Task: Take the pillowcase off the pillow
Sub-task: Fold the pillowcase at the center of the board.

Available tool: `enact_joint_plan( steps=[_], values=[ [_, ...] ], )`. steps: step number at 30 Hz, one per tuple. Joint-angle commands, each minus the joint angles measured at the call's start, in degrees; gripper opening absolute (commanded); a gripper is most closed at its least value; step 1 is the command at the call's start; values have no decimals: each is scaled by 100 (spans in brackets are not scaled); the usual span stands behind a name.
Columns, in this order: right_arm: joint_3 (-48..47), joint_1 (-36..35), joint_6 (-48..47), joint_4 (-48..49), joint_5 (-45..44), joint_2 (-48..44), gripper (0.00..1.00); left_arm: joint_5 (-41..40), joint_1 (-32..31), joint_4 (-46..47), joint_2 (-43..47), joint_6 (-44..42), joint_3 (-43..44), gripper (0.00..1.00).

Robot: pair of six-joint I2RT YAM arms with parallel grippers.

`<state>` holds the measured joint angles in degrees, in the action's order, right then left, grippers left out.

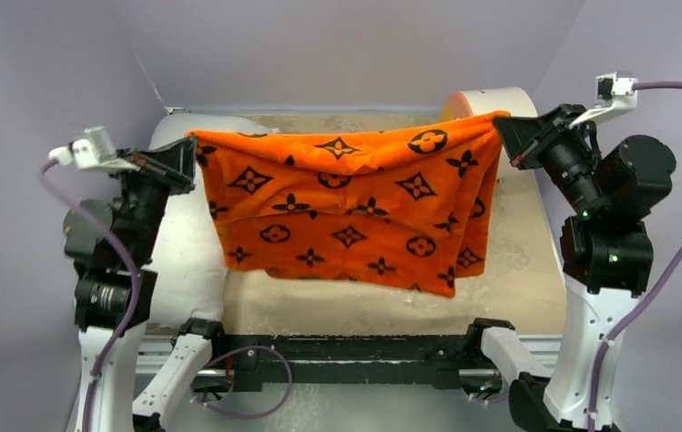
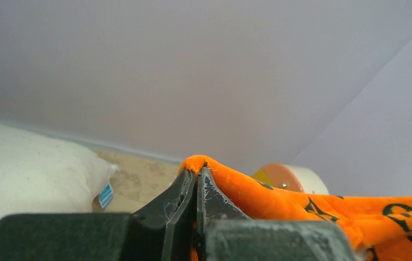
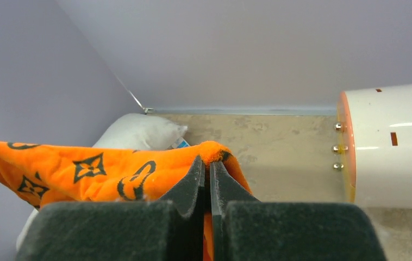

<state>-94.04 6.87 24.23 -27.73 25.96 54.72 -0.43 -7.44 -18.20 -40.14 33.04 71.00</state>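
Judging from how things lie, the removal looks all but done. The plump plain white rectangular pillow (image 1: 183,256) lies bare along the left side of the mottled tan bench (image 1: 522,261), with no orange fabric around it. Above its edge, the left gripper (image 1: 191,151) is pressed tight on one upper corner of the soft bright orange pillowcase printed with black monogram motifs (image 1: 355,211). The pillowcase hangs in the air over the bench as a limp, creased, empty sack, sagging in the middle. The right gripper (image 1: 502,128) is pinched on the opposite upper corner, near a white cylinder with an orange face (image 1: 492,99). What seems left is only to lay the pillowcase down.
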Motion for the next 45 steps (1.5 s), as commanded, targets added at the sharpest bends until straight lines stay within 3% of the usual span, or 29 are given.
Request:
enact_joint_plan(
  steps=[1,8,15,22,30,36,37,39,40,45],
  values=[
    [-677,33,-83,90,-137,-454,0,-232,48,698,600,182,204,0],
    [-436,33,-41,267,-50,-380,0,178,50,871,90,327,379,0],
    [-456,31,-136,293,136,-498,0,395,50,580,288,125,410,0],
    [160,33,-75,706,86,-291,0,64,50,555,161,12,35,0],
    [1391,29,167,2193,171,1072,0,-730,50,1951,-1548,122,-809,0],
    [935,33,216,2641,299,2960,0,-936,49,3025,-3535,237,-494,0],
    [859,33,278,2740,427,3258,10,-916,50,3147,-3920,222,-351,6],
    [668,29,312,3042,538,3842,35,-831,50,3210,-4750,153,87,43],
    [510,25,246,3022,508,4082,43,-809,50,3193,-5284,106,344,54],
    [-36,25,-101,2790,162,4274,65,-773,39,3002,-6249,-137,1492,66]
  ],
)
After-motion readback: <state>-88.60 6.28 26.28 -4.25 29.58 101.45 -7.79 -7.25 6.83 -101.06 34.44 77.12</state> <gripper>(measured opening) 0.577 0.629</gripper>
